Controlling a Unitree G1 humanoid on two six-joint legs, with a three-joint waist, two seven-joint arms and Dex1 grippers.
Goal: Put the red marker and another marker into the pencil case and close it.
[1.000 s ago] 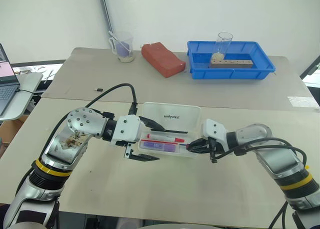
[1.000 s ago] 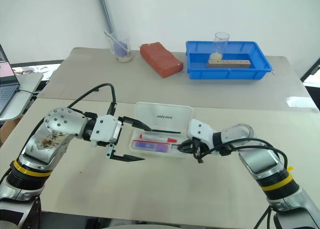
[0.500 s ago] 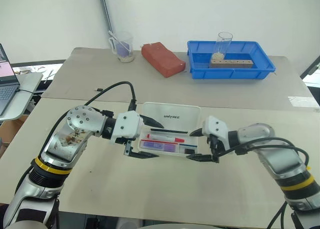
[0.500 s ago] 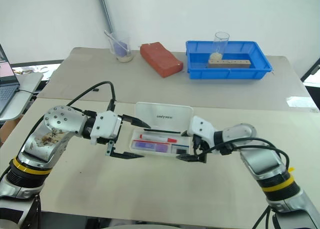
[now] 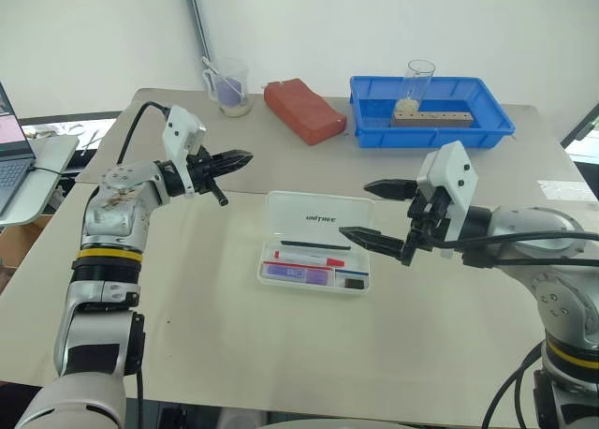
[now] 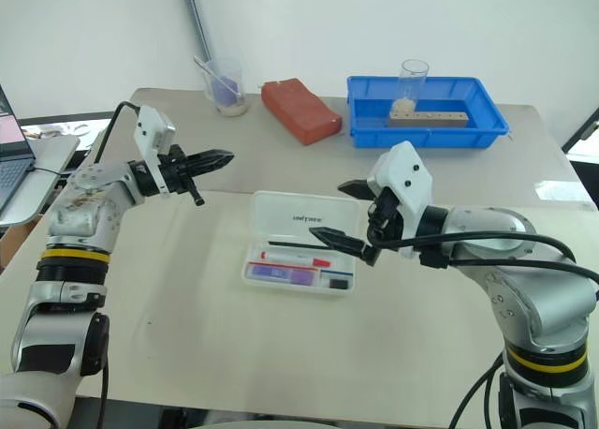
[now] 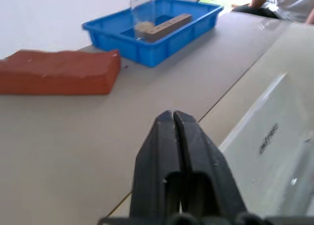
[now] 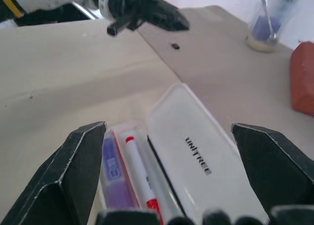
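Both markers lie in the open pencil case (image 5: 316, 243) — my left gripper (image 5: 236, 157) is clenched empty, my right gripper (image 5: 372, 210) spread, free to swing the lid shut.

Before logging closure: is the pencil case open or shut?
Open: the pencil case lid lies flipped back, exposing the red marker inside.

The left arm is bent sharply at the elbow, forearm raised at the far left of the scene. Its wrist holds the left gripper (image 5: 236, 156) about level, pointing toward the right, with the two black fingers (image 7: 172, 151) pressed together and nothing between them. The right arm reaches in from the right, forearm roughly level. The right gripper (image 5: 370, 212) points left, tilted slightly downward, its black fingers (image 8: 73, 161) spread wide, empty.
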